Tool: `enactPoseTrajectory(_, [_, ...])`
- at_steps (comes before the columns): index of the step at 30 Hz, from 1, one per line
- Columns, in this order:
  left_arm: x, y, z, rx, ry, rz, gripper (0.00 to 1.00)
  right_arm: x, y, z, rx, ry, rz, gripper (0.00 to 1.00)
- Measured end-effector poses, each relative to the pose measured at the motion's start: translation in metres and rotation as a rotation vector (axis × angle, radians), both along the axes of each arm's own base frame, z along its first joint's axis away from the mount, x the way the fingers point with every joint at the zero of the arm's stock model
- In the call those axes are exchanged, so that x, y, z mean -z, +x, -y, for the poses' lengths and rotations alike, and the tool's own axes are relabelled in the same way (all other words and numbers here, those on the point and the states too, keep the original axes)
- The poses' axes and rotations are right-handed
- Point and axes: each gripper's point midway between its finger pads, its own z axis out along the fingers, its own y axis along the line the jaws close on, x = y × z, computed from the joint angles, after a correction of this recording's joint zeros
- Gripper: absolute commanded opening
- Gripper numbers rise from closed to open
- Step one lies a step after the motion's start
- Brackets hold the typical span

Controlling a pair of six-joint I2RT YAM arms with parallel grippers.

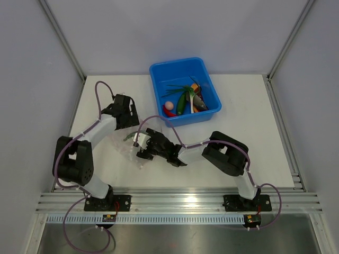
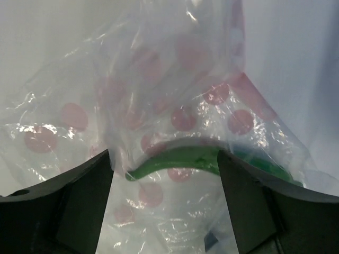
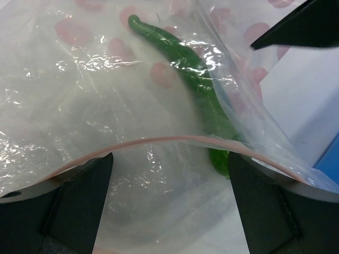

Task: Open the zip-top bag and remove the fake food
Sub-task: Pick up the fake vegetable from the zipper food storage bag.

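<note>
Bag (image 3: 95, 106) holds one chilli (image 3: 196, 90), lying 11-to-5 o'clock ahead of right gripper (image 3: 169, 159); it and left gripper (image 2: 164, 156) stand wide, empty.

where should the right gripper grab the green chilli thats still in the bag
Take the chilli by its thick end, the part nearest the zip strip. Come in through the mouth of the bag from where the right gripper is, jaws across its width. It lies pointing away from the mouth, thin curled tip deepest, so the thick end is likely easiest to reach.
</note>
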Motion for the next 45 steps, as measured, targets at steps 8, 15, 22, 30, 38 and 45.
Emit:
enactPoseTrajectory(8, [-0.067,-0.003,-0.001,-0.010,-0.053,0.192,0.84,0.000,-0.001,0.000,-0.003,0.001,-0.001,0.96])
enactPoseTrajectory(15, [-0.078,-0.012,0.000,-0.012,-0.076,0.216,0.86,0.000,-0.001,-0.001,-0.009,0.003,-0.003,0.96])
enactPoseTrajectory(22, [-0.063,-0.027,0.014,0.037,-0.104,0.183,0.83,-0.001,-0.001,-0.002,-0.010,0.008,-0.001,0.96])
enactPoseTrajectory(30, [-0.004,-0.028,0.027,0.080,-0.119,0.019,0.66,-0.001,-0.002,-0.003,-0.015,0.009,-0.003,0.97])
enactPoseTrajectory(38, [0.023,-0.023,0.035,0.100,-0.132,-0.057,0.58,-0.001,-0.002,-0.003,-0.017,0.010,-0.004,0.96])
enactPoseTrajectory(45, [0.030,-0.009,0.041,0.116,-0.133,-0.072,0.57,-0.001,-0.002,-0.003,-0.017,0.011,-0.004,0.96])
